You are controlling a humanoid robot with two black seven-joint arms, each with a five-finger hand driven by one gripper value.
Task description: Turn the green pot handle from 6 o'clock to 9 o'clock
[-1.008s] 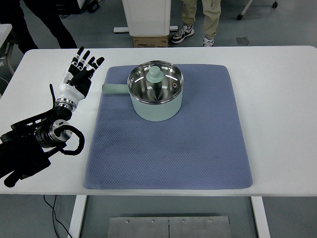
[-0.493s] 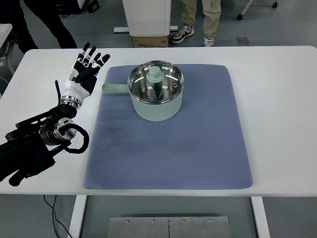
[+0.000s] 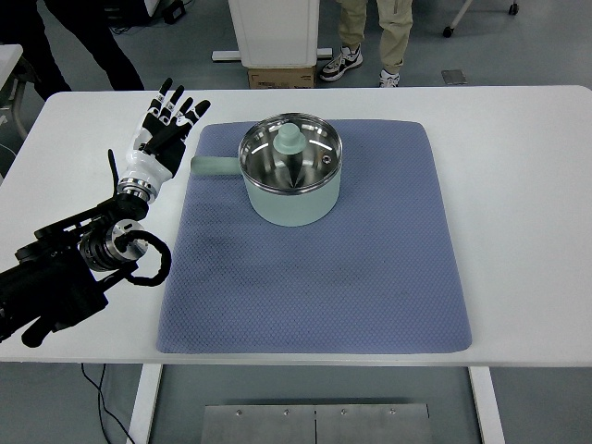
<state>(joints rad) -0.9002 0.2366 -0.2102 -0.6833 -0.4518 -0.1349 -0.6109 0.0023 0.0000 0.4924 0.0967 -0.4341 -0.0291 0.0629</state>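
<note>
Since a second ago, we see the left hand (image 3: 165,132) has drifted up and to the right, closer to the mat's edge, while the pot has stayed put. The green pot (image 3: 290,178) sits to the right of the hand, on the far part of the blue mat (image 3: 314,268), with its glass lid (image 3: 289,154) on and a pale green knob on top. Its handle (image 3: 213,166) points left, toward the hand, at about nine o'clock. The hand hovers just beside the handle's end, not touching it, fingers spread and holding nothing. Its dark arm (image 3: 74,268) comes in from the lower left across the white table (image 3: 518,185). Beyond the table's far edge we see a person's legs and shoes (image 3: 365,46) on the floor.
</note>
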